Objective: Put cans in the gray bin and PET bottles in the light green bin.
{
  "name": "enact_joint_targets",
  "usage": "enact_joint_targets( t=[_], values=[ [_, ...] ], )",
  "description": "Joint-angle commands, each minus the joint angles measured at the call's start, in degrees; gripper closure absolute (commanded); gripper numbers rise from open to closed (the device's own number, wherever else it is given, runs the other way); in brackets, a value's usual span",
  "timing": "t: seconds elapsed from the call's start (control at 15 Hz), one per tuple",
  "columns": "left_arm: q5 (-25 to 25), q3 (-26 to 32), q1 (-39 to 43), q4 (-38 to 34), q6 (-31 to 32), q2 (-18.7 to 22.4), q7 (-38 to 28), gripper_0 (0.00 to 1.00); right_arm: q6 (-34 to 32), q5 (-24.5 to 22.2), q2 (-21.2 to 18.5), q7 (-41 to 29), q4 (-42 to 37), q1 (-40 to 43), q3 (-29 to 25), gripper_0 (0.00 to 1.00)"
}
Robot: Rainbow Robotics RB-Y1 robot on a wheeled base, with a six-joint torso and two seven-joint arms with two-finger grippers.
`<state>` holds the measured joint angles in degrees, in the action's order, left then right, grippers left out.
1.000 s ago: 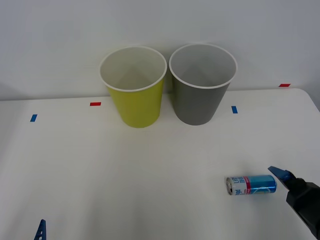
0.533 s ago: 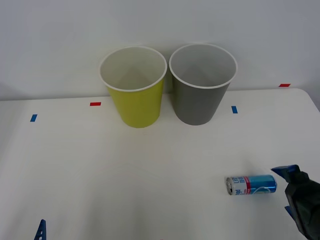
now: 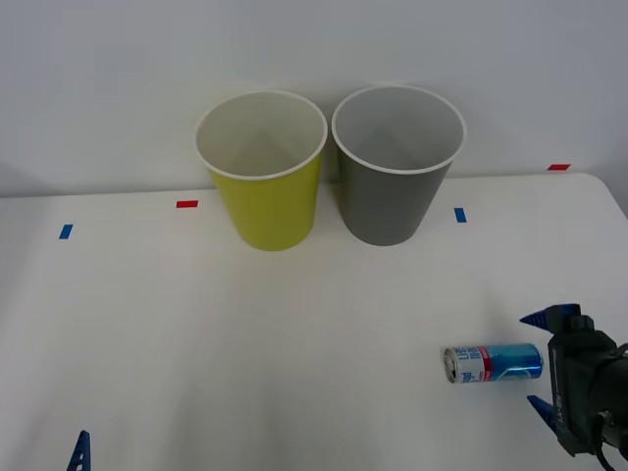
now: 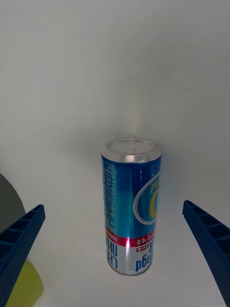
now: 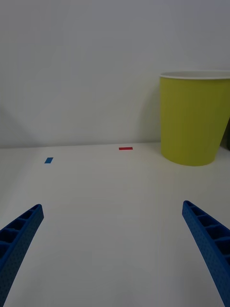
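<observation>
Your right gripper (image 3: 539,361) sits fingers apart just right of the can (image 3: 492,363), lying near-right on the table (image 3: 245,343); your left gripper (image 5: 115,249) rests spread near-left.

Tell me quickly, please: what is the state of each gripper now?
Left gripper: open, holding nothing.
Right gripper: open, fingers just right of the lying blue drink can, not gripping it.

Front view overhead, wrist views low, sharing table (image 3: 245,343)
</observation>
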<state>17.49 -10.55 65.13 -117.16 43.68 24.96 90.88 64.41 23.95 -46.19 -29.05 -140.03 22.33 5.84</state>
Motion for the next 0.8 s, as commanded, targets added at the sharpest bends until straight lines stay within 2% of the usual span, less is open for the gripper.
enact_joint_targets(
  t=[0.07, 0.33, 0.53, 0.8],
  values=[
    [0.0, 0.0, 0.0, 0.0, 0.0, 0.0, 0.0, 0.0, 5.5, 5.2, -3.5, -2.0, 1.2, -3.8, 0.1, 0.0],
    [0.0, 0.0, 0.0, 0.0, 0.0, 0.0, 0.0, 0.0, 11.6, 13.2, -4.8, -2.9, 5.6, -11.3, 0.2, 0.0],
    [0.0, 0.0, 0.0, 0.0, 0.0, 0.0, 0.0, 0.0, 14.2, 15.8, -4.6, -2.7, 7.6, -13.9, 0.6, 0.0],
    [0.0, 0.0, 0.0, 0.0, 0.0, 0.0, 0.0, 0.0, 14.3, 18.3, -4.3, -2.3, 11.4, -16.5, 2.3, 0.0]
  ],
)
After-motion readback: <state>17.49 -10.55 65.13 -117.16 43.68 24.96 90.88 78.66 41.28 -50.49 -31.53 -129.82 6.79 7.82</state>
